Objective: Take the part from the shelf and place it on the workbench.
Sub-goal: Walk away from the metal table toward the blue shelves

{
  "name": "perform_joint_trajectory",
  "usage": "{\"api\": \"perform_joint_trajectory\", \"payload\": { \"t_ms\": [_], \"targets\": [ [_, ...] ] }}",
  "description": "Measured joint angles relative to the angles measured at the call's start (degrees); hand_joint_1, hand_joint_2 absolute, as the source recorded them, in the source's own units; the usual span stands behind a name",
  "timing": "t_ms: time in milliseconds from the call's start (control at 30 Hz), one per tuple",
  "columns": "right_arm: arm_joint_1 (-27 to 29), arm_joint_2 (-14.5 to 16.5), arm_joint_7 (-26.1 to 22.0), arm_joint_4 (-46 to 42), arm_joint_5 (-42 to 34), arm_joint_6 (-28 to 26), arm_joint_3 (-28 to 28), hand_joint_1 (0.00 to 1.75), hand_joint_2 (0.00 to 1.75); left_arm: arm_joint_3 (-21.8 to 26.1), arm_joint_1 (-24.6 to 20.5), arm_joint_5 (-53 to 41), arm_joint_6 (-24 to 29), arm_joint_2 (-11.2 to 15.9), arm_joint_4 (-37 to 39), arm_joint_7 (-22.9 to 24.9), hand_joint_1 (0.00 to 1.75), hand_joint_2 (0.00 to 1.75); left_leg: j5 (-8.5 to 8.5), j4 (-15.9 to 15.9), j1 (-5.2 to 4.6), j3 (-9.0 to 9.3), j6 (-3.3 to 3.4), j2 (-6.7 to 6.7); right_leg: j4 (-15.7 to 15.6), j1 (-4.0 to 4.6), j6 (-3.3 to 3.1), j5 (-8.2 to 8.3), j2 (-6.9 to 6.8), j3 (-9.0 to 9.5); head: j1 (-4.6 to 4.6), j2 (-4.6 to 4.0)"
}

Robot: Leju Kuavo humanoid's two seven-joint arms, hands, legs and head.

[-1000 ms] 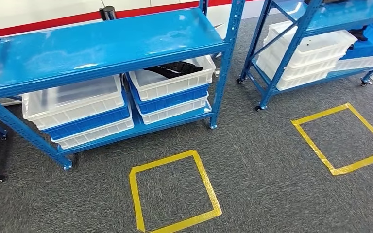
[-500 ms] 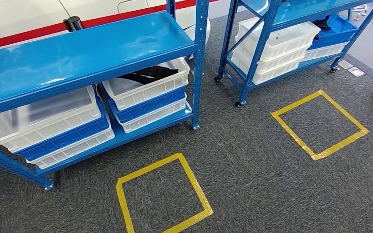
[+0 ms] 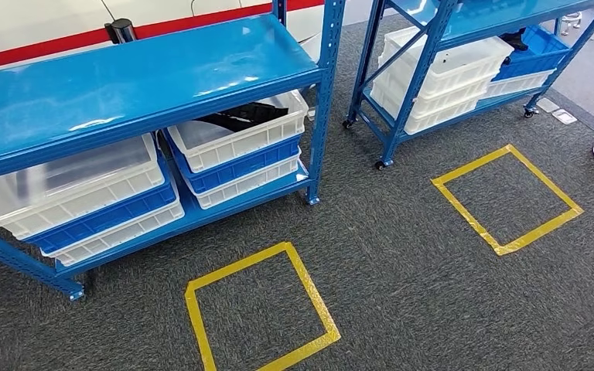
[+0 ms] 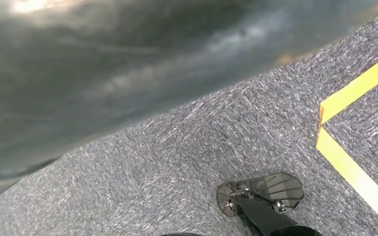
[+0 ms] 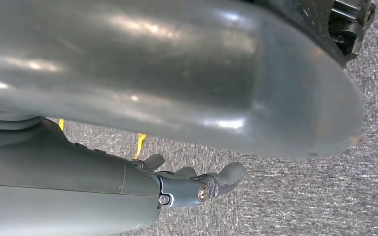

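**Approach to the shelf, arms hanging, part not yet taken**

The right hand (image 5: 192, 184) hangs at the robot's side above the grey carpet (image 3: 402, 255), fingers loosely apart and holding nothing; this slack posture suits walking rather than reaching. Whether the left hand is released or clenched cannot be told from the left wrist view.

Ahead, a yellow tape square (image 3: 259, 309) marks the carpet directly in front of the near blue shelf (image 3: 124, 85), probably a standing spot for the pick. A second tape square (image 3: 508, 199) lies before the far shelf (image 3: 464, 19).

The part (image 3: 240, 116) lies in the upper white bin (image 3: 240, 139) on the near shelf's lower level, to the right of another bin stack (image 3: 77, 193). It looks black, long and flat, partly hidden under the upper shelf board, so its full shape cannot be told. The bench lies outside these views.
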Motion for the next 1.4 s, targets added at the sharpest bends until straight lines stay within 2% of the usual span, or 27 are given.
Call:
{"api": "perform_joint_trajectory", "payload": {
  "t_ms": [367, 1400],
  "targets": [
    [0.0, -0.3, 0.0, 0.0, 0.4, -0.1, 0.0, 0.0, 0.0, 0.0, 0.0, -0.1, -0.2, 0.0, 0.0, 0.0, 0.0, 0.0, 0.02, 0.0, 0.35, 0.08, -0.02, 0.05, 0.0, 0.43, 0.01, 0.01, 0.0, 0.06, -0.02, 0.0],
    [0.0, -0.3, -0.3, 0.0, 1.4, -0.2, 0.0, 0.0, 0.0, 0.0, -0.1, 0.2, 0.1, 0.0, 0.0, -0.2, 0.0, 0.0, 0.02, -0.1, 0.37, 0.11, -0.02, 0.05, 0.0, 0.41, -0.01, 0.0, 0.0, 0.05, -0.02, 0.0]
  ]
}}
